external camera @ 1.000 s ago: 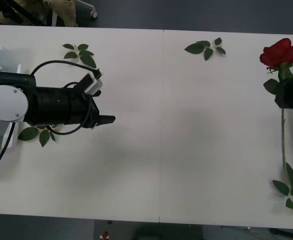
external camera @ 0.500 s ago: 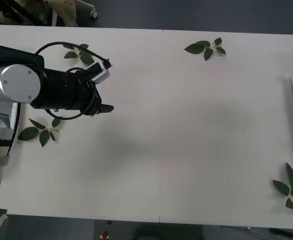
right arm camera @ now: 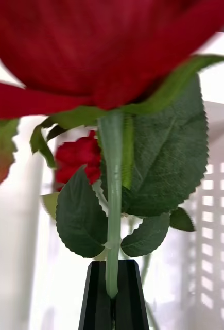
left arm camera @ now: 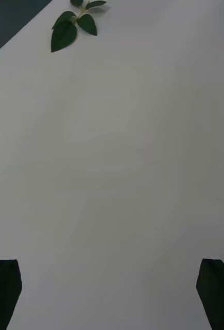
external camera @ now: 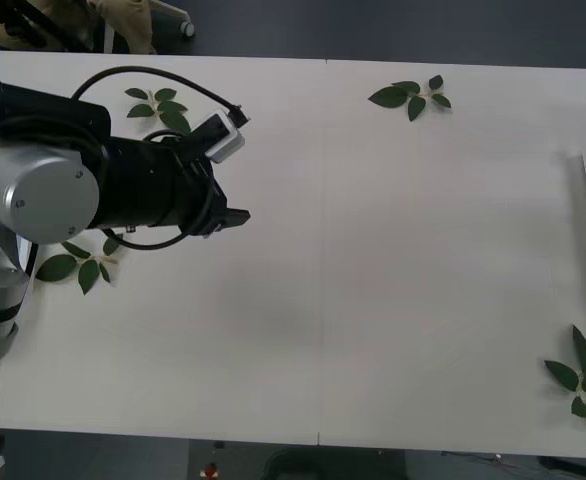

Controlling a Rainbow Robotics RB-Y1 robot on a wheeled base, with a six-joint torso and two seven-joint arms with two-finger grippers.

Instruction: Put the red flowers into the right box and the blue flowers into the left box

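Now right gripper [right arm camera: 112, 296] jaws pinching one red rose [right arm camera: 99, 51] stem, second rose [right arm camera: 78, 157] beyond, left gripper [left arm camera: 112, 294] jaws wide.

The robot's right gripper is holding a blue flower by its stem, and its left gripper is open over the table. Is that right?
Not quite. The flower is red, not blue: the right wrist view shows the right gripper shut on the green stem of a red rose. The rest holds: the left gripper is open over the bare white table.
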